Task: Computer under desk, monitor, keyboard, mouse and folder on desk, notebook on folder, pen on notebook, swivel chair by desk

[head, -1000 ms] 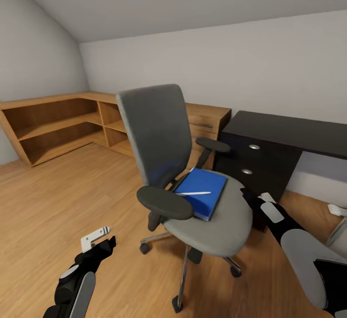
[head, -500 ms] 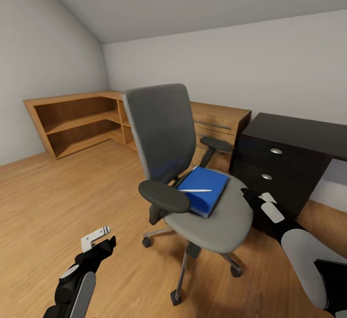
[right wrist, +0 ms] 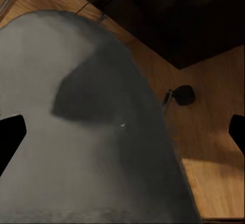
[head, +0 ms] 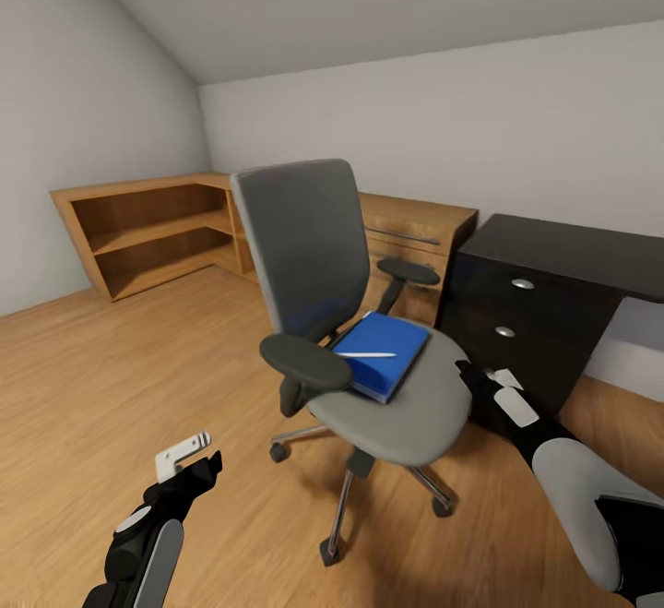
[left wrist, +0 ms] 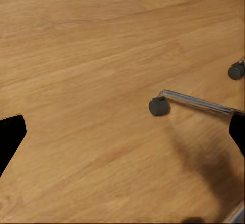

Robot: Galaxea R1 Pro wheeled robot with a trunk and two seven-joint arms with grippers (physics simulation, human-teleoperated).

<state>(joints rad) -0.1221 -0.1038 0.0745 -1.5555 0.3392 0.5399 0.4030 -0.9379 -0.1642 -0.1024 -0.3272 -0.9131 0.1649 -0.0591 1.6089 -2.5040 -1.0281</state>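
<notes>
A bedroom with a sloped white ceiling, white walls and a wooden floor [head: 111,350] — low wooden shelving [head: 157,230] runs along the far wall into the corner.

At the middle of the room stands the swivel chair [head: 369,350], grey seat and tall grey back, on a chrome star base with casters. On its seat lies the blue folder [head: 385,361] (whether a notebook sits with it as part of the blue stack cannot be told), and across its top lies the white pen [head: 365,355]. The folder is ahead of and to the left of the right gripper [head: 489,379], which sits just beside the seat's right edge, near the rim. In the right wrist view the grey seat [right wrist: 76,142] looms close between the two dark fingertips [right wrist: 10,137], which stand wide apart with nothing held; beyond it a caster [right wrist: 184,95] and the dark underside of the desk show.

The left gripper [head: 189,460] hangs low over bare floor, well apart from the chair, to the left of its base. Its fingertips [left wrist: 10,137] are spread wide and hold nothing; in its wrist view a chrome leg [left wrist: 196,102] of the chair base and its caster lie on the floor ahead.

Behind the right gripper stands the dark desk [head: 553,285] — two drawers with round metal knobs — just beside the chair.
</notes>
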